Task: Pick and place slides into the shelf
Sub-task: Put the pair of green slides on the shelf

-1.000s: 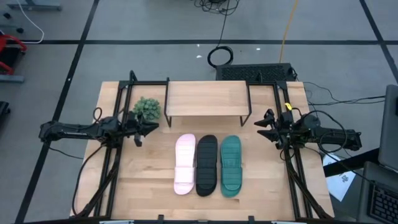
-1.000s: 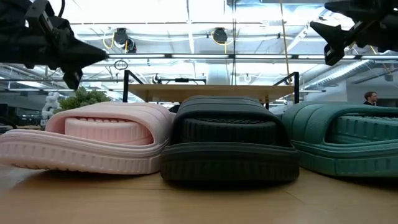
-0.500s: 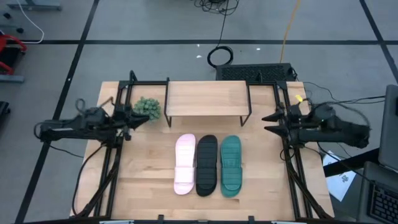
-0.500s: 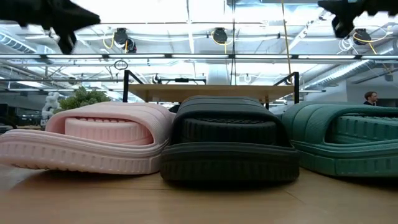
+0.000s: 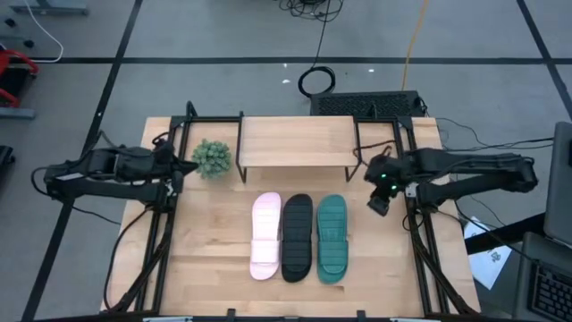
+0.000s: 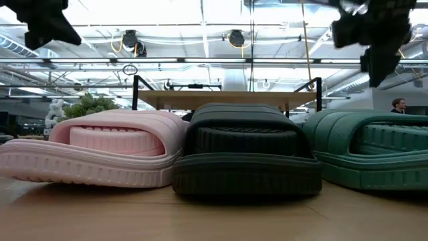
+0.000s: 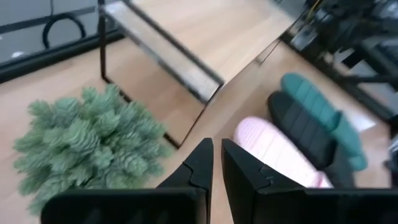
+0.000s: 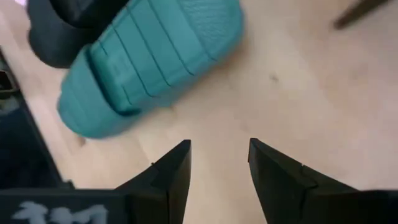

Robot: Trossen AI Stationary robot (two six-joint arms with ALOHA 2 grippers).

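Three slides lie side by side, soles down, on the tabletop in front of the shelf (image 5: 298,143): pale pink (image 5: 265,235), black (image 5: 298,237) and teal green (image 5: 332,238). My right gripper (image 5: 376,207) hangs open and empty above the bare tabletop just right of the teal slide's far end (image 8: 155,56), fingers pointing down. My left gripper (image 5: 188,165) is shut and empty, raised beside the small green plant (image 5: 212,156) at the shelf's left end. In the low view the grippers show at the upper left (image 6: 47,30) and the upper right (image 6: 378,60).
The plant (image 7: 87,143) stands by the shelf's left legs, close to my left gripper (image 7: 216,146). Black rail frames run along the table's left (image 5: 156,241) and right (image 5: 420,250) sides. Bare tabletop lies under my right gripper (image 8: 219,149).
My right gripper has moved slightly toward the table's near side, toward the teal slide, and tipped from level to pointing down. My left gripper has drawn back toward the table's left edge and risen. The slides have not moved.
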